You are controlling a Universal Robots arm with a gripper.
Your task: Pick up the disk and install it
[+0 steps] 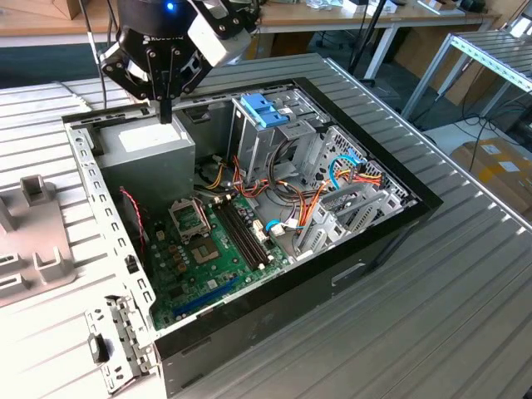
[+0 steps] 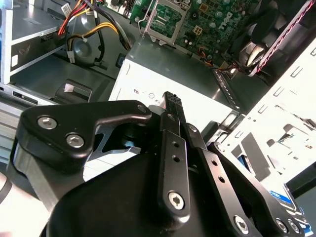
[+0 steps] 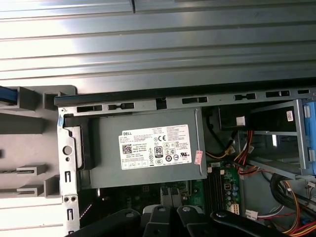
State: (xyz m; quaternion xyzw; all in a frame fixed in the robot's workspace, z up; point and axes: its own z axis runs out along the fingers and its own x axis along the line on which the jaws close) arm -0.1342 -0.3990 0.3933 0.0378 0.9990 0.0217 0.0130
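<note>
black robot gripper (image 1: pixel 166 116) fingers together | over grey metal power-supply box (image 1: pixel 154 148) | inside open black computer case (image 1: pixel 349 278)

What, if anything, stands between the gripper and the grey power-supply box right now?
Likely nothing, so yes, reachable: the gripper hangs over the power-supply box, whose top is bare; the cables lie off beside it.

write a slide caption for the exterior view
Shut gripper poised over the power-supply box inside the open computer case.
</note>
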